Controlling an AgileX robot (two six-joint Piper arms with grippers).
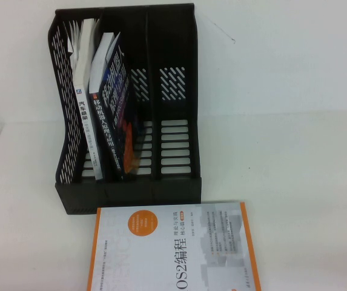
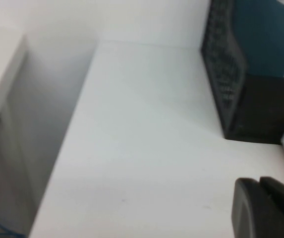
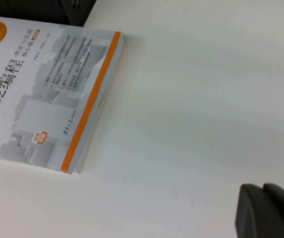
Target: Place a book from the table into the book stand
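Book (image 1: pixel 83 130), white spine, stands upright in the leftmost compartment of the book stand (image 1: pixel 173 188), upper left of the high view; its pages fan slightly at the top. Beside it, in the middle compartment, a dark blue book (image 1: pixel 114 115) leans to the left. The third compartment holds no book that I can see.

An orange-bordered white book (image 1: pixel 173 248) lies flat on the table (image 1: pixel 294 151) at lower centre of the high view, just in front of the stand's base; its near end runs off the bottom edge.

Neither arm shows in the high view. Left gripper (image 2: pixel 268 208) sits in the lower right corner of the left wrist view, fingers together with nothing between them, above bare tabletop, with the stand's perforated wall at upper right. Right gripper (image 3: pixel 268 210) appears in the lower right corner of the right wrist view, above the table and apart from the orange-bordered book; both fingertips show, closed together.
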